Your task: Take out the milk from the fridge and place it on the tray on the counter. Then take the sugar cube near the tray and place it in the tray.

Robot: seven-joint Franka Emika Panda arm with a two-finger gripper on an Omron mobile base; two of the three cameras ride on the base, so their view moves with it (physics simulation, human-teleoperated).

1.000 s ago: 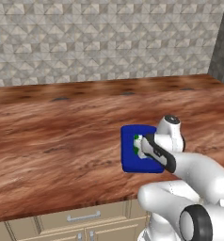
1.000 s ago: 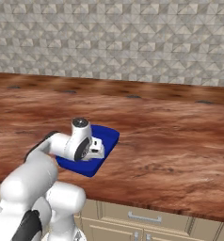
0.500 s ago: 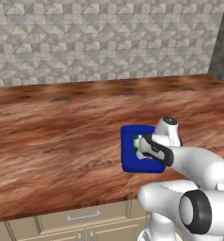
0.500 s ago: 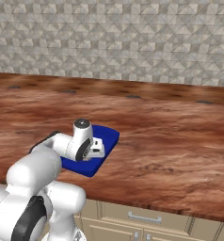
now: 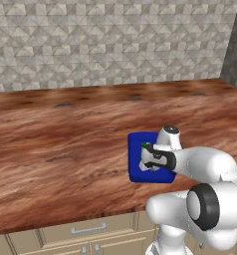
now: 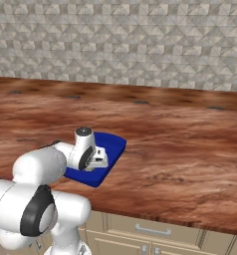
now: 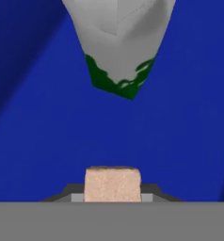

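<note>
Wood-grain counter (image 5: 65, 149), blue tray (image 5: 136, 172) near its front edge. Gripper (image 7: 113, 197) pinches the sugar cube (image 7: 113, 183) directly over bare tray floor. Milk (image 7: 119, 42) already in the tray, just beyond the cube. Release looks clear of it.

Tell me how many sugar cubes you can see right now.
1. The sugar cube sits pinched in the gripper, over the blue tray, just short of the milk. The arm might hide others.
</note>
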